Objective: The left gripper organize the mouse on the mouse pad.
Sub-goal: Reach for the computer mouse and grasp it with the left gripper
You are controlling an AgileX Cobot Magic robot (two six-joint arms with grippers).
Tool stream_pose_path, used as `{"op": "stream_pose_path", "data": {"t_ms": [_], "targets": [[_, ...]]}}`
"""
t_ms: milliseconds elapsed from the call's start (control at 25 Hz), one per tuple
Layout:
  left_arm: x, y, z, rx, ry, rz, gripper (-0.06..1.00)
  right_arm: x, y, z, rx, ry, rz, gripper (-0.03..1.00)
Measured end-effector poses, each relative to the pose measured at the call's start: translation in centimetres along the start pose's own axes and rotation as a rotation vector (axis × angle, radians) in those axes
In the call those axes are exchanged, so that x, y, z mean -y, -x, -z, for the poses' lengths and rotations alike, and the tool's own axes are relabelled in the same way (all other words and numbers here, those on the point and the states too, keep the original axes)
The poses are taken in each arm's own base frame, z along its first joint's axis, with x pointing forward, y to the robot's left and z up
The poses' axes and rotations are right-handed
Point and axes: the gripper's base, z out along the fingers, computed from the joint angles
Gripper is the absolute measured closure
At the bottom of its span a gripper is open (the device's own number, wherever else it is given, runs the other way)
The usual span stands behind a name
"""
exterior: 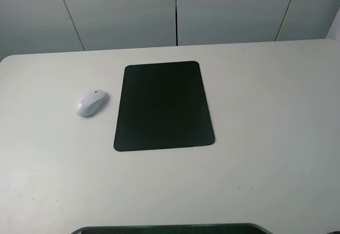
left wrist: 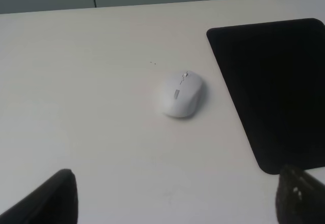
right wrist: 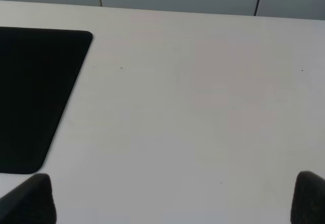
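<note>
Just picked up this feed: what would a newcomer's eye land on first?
The black pad in the middle of the white table is the strongest contrast. The white mouse lies on the table left of the pad, apart from it. The left gripper is open, short of the mouse.

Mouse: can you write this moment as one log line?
mouse: on table, left of mouse pad, not touching | left gripper: open, holding nothing | right gripper: open | task: not done
</note>
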Motion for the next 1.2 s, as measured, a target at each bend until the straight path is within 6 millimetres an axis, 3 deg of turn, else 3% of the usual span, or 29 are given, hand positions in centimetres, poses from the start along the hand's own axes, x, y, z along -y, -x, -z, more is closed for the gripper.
{"op": "stream_pose_path", "data": {"t_ms": [280, 560, 960, 1200], "targets": [[-0.3, 1.5, -1.3, -0.051, 0.009, 0.011, 0.20, 0.0, 0.0, 0.0, 0.000, 0.000, 0.000, 0.27], [-1.2, 5.3, -5.5, -0.154, 0.021, 0.007, 0.20, 0.0, 0.0, 0.0, 0.000, 0.000, 0.000, 0.27], [-3.2, 10.1, -16.9, -0.506, -0.006, -0.027, 0.20, 0.0, 0.0, 0.0, 0.001, 0.000, 0.000, 0.27], [-2.4, 11.6, -24.0, -0.656, -0.084, -0.119, 0.20, 0.0, 0.0, 0.0, 0.001, 0.000, 0.000, 0.27]]}}
